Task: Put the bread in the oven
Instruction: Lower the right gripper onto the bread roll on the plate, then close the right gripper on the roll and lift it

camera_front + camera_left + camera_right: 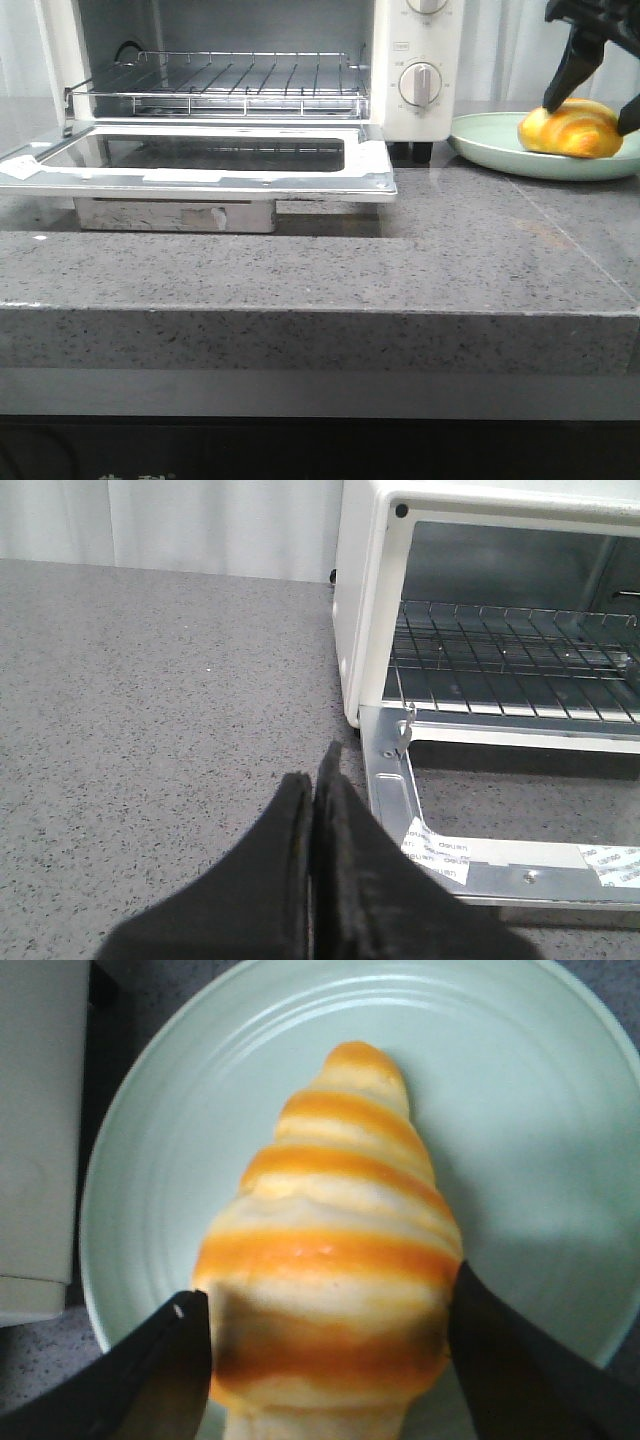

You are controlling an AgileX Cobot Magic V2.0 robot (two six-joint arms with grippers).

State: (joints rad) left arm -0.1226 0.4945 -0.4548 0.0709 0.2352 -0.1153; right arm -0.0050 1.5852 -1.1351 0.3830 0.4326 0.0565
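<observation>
The bread [330, 1250] sits on the pale green plate [500, 152], right of the oven [225, 90], with the right end effector [325, 1360] spread wide, fingers flanking it, contact unclear. That glossy, rounded crust may squirt out if the squeeze lands off-centre. The oven's door [200, 165] hangs open, its rack [230, 85] bare; the left end effector [312, 880] rests closed, empty, over the desk [320, 270].

The oven [250, 80] is standing at the left on the counter [400, 260], its door [200, 160] lying open toward me. The plate [490, 145] is sitting just right of it, the bread [570, 130] lying on it between my right gripper's [592, 112] fingers.
</observation>
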